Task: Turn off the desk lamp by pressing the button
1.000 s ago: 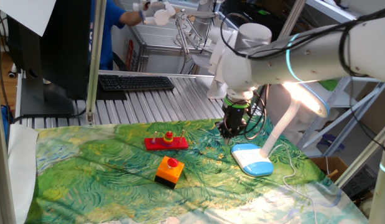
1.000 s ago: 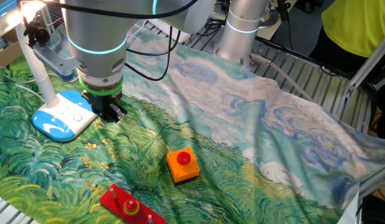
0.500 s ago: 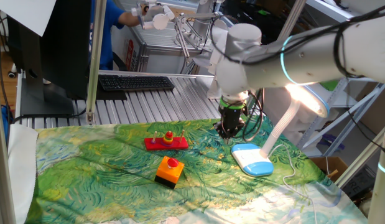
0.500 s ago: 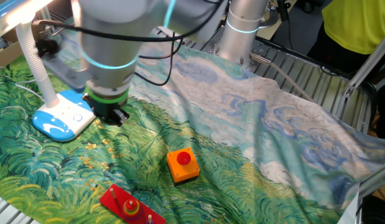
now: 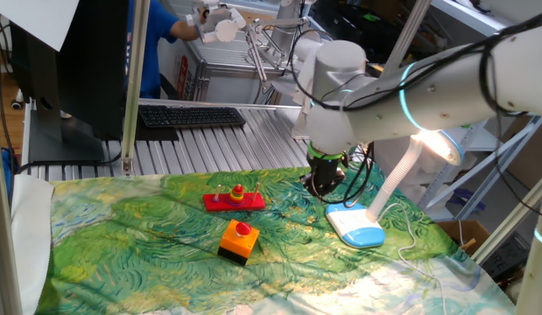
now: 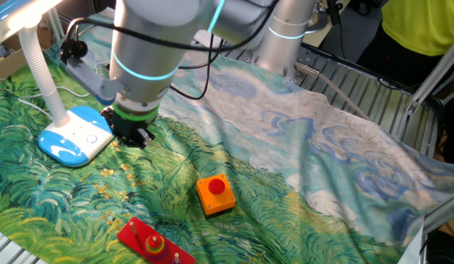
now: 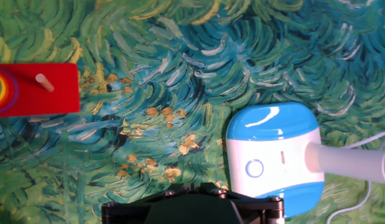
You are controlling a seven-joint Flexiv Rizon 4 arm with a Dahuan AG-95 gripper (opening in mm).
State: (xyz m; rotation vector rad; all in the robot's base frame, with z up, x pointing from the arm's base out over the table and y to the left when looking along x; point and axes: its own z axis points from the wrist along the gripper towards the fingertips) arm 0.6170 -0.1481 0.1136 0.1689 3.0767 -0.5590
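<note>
The white desk lamp has an oval base rimmed light blue (image 5: 356,225) at the right of the painted cloth; its head (image 5: 432,140) glows. The base also shows in the other fixed view (image 6: 74,136) and in the hand view (image 7: 274,155). The button (image 7: 255,168) is a small round ring on the base's white top. My gripper (image 5: 321,194) hangs low over the cloth just left of the base, not touching it. It also shows in the other fixed view (image 6: 131,141). In the hand view its fingertips (image 7: 191,186) meet, shut and empty; the button lies to their right.
An orange-yellow box with a red knob (image 5: 239,238) sits on the cloth in front of the gripper. A red ring-stacking toy (image 5: 234,199) lies to its left. The lamp's cable (image 5: 411,241) trails off the base. A keyboard (image 5: 190,115) lies behind the cloth.
My gripper has stayed in place, but the wrist has turned. The lamp stays lit.
</note>
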